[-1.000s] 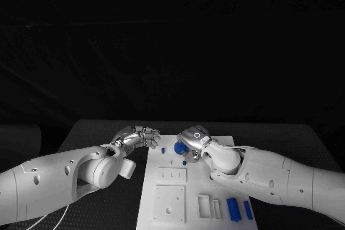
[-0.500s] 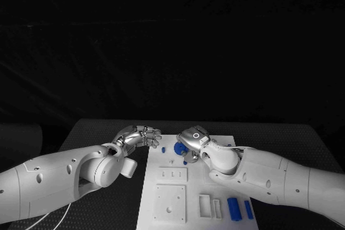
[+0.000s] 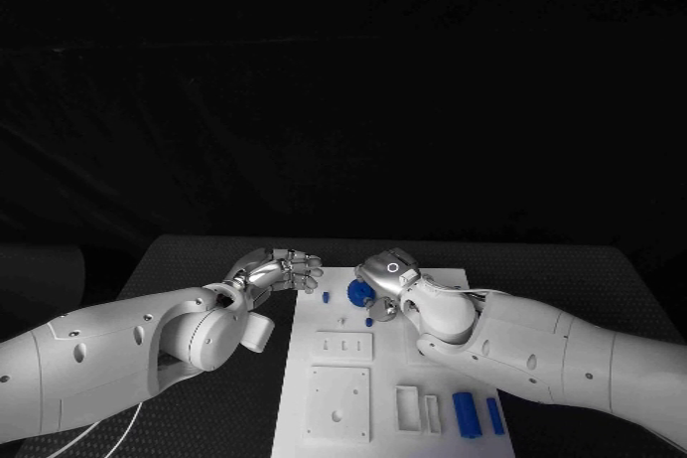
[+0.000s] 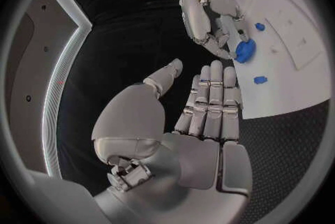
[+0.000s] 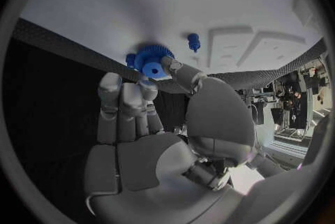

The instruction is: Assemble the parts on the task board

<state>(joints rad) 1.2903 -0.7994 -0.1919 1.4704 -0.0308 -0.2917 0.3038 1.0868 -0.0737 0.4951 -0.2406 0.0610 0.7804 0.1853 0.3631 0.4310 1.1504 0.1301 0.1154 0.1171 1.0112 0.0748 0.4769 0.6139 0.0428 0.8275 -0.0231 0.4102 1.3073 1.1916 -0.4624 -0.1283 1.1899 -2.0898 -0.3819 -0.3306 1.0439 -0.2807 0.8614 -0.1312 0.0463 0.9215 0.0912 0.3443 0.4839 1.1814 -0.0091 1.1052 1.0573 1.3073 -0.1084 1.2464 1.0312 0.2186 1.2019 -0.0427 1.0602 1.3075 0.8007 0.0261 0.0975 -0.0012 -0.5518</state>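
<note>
Two loose blue parts (image 3: 464, 415) lie at the task board's (image 3: 330, 418) near end. Farther along, the right robot hand (image 3: 389, 279) pinches a blue gear (image 3: 359, 295) just over the board; a tilted gear could jam or slip free. Beside the board's far end, the left robot hand (image 3: 279, 271) hangs released, holding nothing.

**A robot test lab**

We take this for a lab set up for robot trials. A black table (image 3: 573, 269) with a textured top stands before a dark backdrop, and a white task board (image 3: 343, 379) with cut-out slots lies in its middle. Two blue bars (image 3: 466, 414) sit near the board's right edge. In the right wrist view, cluttered equipment (image 5: 296, 93) shows beyond the table's edge.
</note>
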